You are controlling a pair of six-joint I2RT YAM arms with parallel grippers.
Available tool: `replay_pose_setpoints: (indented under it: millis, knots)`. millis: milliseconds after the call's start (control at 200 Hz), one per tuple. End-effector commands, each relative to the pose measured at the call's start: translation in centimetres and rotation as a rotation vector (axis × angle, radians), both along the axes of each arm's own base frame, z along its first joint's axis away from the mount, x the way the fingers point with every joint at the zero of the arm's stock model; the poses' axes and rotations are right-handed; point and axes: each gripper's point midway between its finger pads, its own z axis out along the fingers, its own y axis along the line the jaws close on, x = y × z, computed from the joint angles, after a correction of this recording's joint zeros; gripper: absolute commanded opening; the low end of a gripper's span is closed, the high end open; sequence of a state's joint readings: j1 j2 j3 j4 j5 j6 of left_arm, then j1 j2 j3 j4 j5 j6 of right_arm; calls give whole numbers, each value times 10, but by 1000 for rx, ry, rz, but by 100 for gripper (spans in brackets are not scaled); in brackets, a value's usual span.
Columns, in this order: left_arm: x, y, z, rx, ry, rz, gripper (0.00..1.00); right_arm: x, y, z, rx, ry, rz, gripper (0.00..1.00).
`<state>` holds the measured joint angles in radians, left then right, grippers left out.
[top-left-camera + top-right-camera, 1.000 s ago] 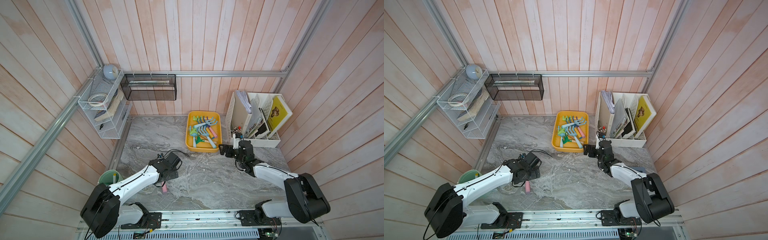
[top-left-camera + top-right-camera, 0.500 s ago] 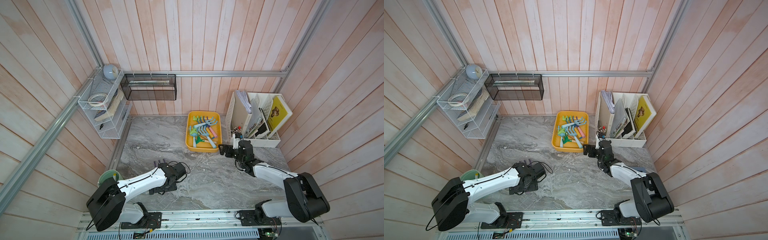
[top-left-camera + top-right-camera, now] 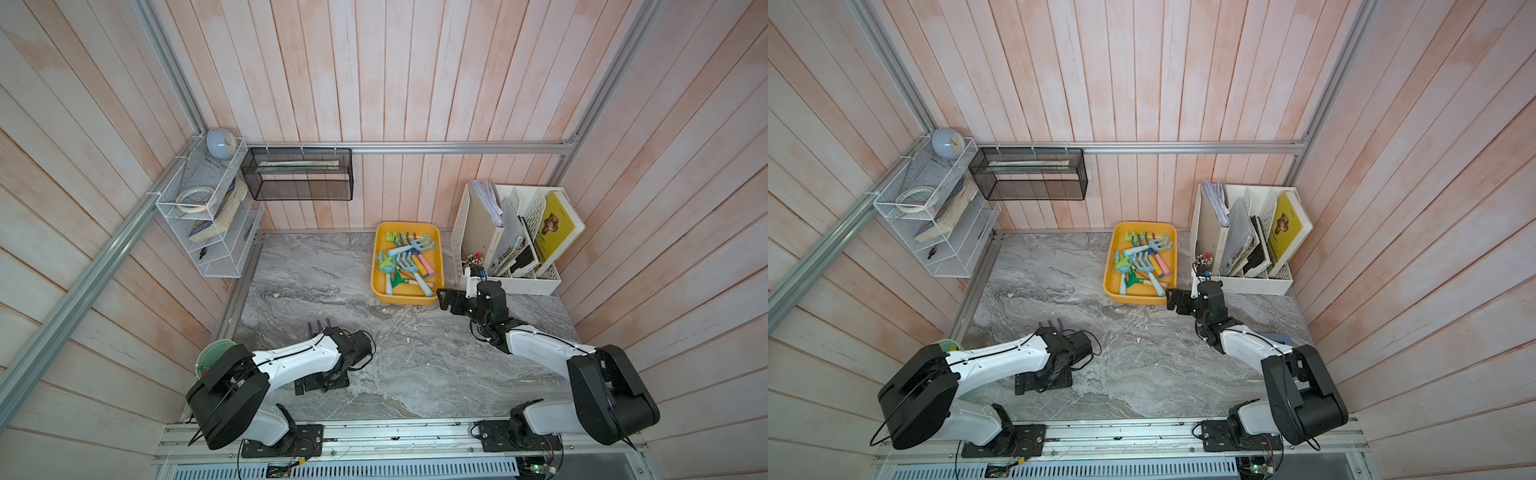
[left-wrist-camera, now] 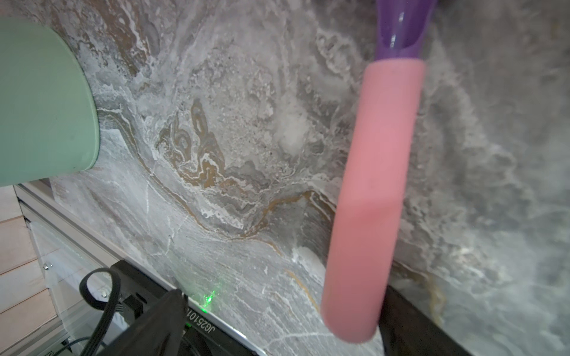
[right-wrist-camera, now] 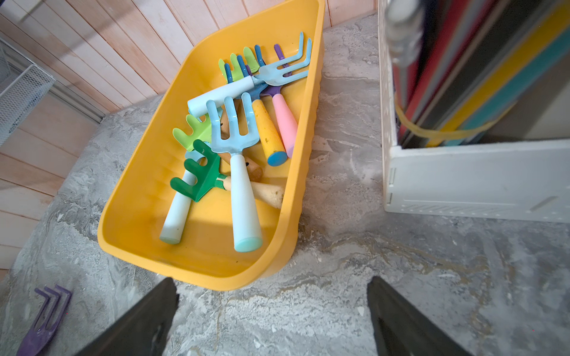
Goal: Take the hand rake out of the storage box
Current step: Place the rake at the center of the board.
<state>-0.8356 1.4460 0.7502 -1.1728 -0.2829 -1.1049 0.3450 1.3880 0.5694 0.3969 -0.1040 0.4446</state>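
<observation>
The yellow-orange storage box (image 3: 376, 266) (image 3: 1109, 266) (image 5: 135, 191) stands at the back of the table and holds several hand rakes, with a light blue one (image 5: 240, 172) on top. A purple hand rake (image 3: 318, 326) (image 3: 1052, 324) (image 5: 46, 317) with a pink handle (image 4: 370, 200) lies on the table outside the box. The left arm covers most of it. My left gripper (image 3: 322, 381) (image 3: 1042, 381) (image 4: 277, 333) hangs open over the handle's end, not gripping it. My right gripper (image 3: 451, 300) (image 3: 1177, 301) (image 5: 271, 317) is open and empty at the box's near right corner.
A mint green cup (image 3: 216, 353) (image 4: 40, 101) stands at the front left table edge. The white file organizer (image 3: 511, 286) (image 5: 462, 178) is just right of the box. A black mesh basket (image 3: 299, 174) and a white wire shelf (image 3: 208, 232) hang on the walls.
The left arm has folded back toward its base and its gripper has turned. The purple rake's tines now show beyond the wrist. The right arm has not moved.
</observation>
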Motion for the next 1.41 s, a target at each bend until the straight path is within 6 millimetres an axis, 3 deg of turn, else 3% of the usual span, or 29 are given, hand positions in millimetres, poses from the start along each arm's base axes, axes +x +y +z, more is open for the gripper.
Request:
replay_pose_setpoints:
  millis: [0,235,460,1030,1220,1400]
  knots:
    - [3,-1,14,-8,-43,33,100,1,0,-4,14,8,-1,98]
    - [1,3,21,39,-29,66,100,1,2,-4,19,10,3,98]
    - [-1,17,20,202,22,85,100,0,2,-4,23,7,5,98]
    - [22,22,9,124,-15,84,100,1,0,-8,12,17,-5,98]
    - [39,13,30,107,-95,61,100,0,1,-7,16,16,-3,98]
    - [77,7,79,133,-256,24,100,-1,1,-1,30,15,-2,98]
